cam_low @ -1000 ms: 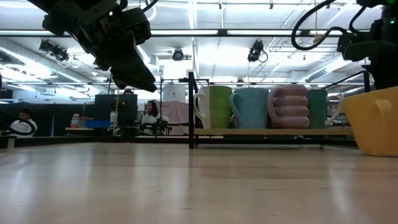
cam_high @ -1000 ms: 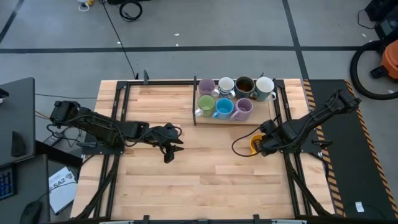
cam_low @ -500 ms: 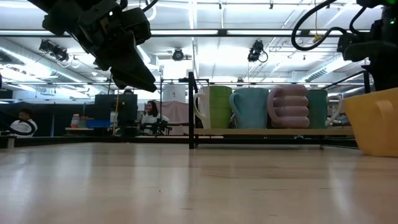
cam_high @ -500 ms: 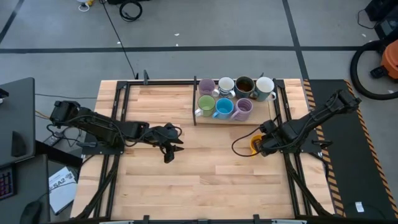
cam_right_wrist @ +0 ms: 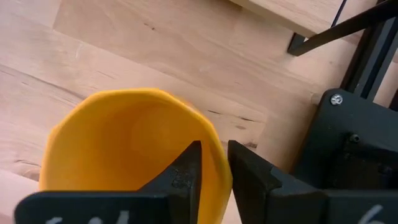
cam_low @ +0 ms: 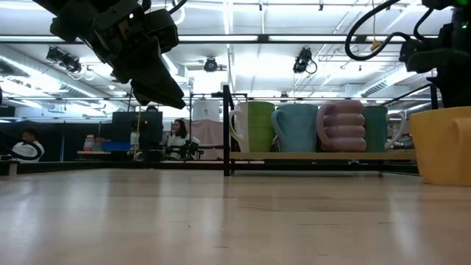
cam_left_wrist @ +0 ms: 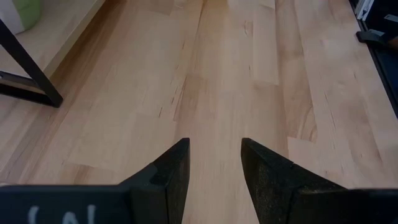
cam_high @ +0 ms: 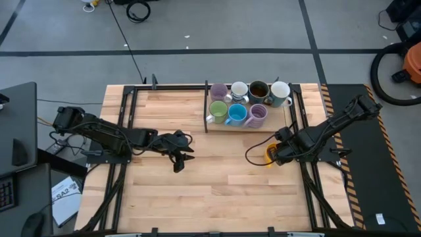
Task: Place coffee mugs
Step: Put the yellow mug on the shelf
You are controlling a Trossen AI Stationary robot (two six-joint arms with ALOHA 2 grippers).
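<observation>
An orange mug (cam_high: 270,153) stands near the table's right edge, with my right gripper (cam_right_wrist: 213,163) part open around its wall. It fills the low view's right edge as the orange mug (cam_low: 441,146). Seven other mugs stand on a wooden tray (cam_high: 276,125) at the far right. The back row is lilac (cam_high: 219,91), white (cam_high: 239,89), dark (cam_high: 258,89) and white (cam_high: 279,90). The front row is green (cam_high: 218,110), blue (cam_high: 237,114) and ribbed lavender (cam_high: 258,114). My left gripper (cam_left_wrist: 213,149) is open and hovers above bare table left of centre (cam_high: 177,157). My right gripper has let go of the orange mug's wall at the rim (cam_right_wrist: 214,155). One finger (cam_right_wrist: 186,171) is inside the cup and the other finger (cam_right_wrist: 249,177) outside. The mug is upright, mouth up; whether its base rests on the table I cannot tell.
A black post (cam_high: 206,105) bounds the tray's left end, and black frame rails (cam_high: 125,125) run along both table sides. A black bracket (cam_right_wrist: 354,149) lies close beside the orange mug. Bare wood (cam_high: 217,184) spans the table's middle and near part. People sit in the room behind (cam_low: 176,136).
In the low view the orange mug's rim has come slightly more level than a second ago. Both arms have otherwise kept still.
</observation>
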